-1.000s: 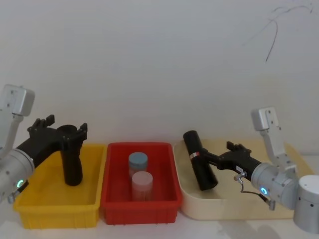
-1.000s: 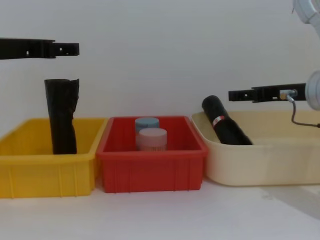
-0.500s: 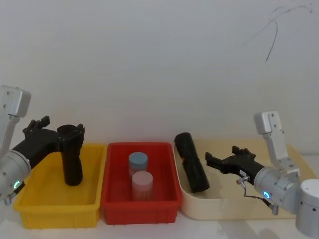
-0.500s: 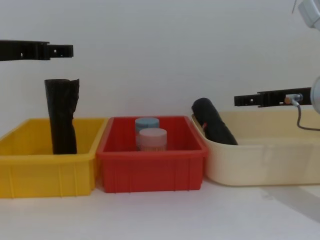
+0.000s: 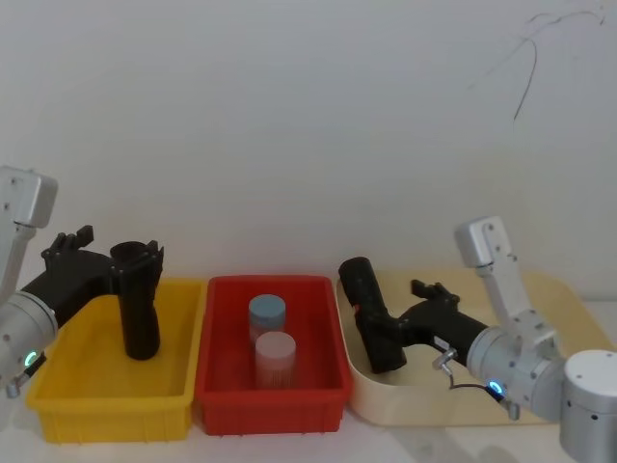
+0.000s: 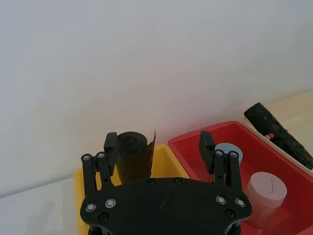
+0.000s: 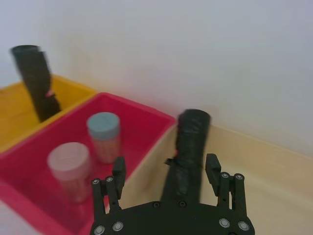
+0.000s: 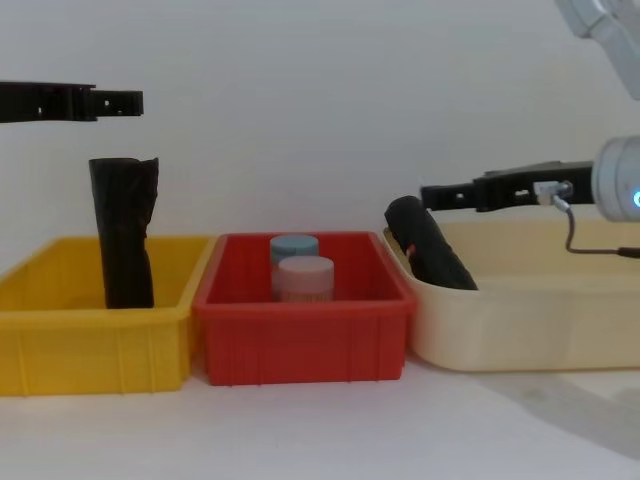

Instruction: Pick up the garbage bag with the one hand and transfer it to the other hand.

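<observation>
The garbage bag [image 5: 371, 313], a thick black roll, lies tilted in the cream tray [image 5: 434, 410], its upper end leaning on the tray's left wall [image 8: 430, 243]. My right gripper [image 5: 400, 311], the one with the blue ring, is open just above the bag. In the right wrist view its fingers [image 7: 212, 167] stand on either side of the roll [image 7: 188, 147]. My left gripper [image 5: 116, 246], with the teal ring, hovers open above another black roll [image 5: 138, 304] that stands upright in the yellow bin [image 5: 106, 415]. From the chest, the left gripper [image 8: 120, 100] is well clear of that roll's top.
A red bin [image 5: 270, 397] sits between the yellow bin and the cream tray. It holds a blue-lidded jar [image 5: 267, 313] and a pink-lidded jar [image 5: 275, 355]. A white wall stands close behind all three containers.
The garbage bag slid left against the tray's wall. My right gripper drew back to the right, then came left again over the bag. The left gripper pulled back a little.
</observation>
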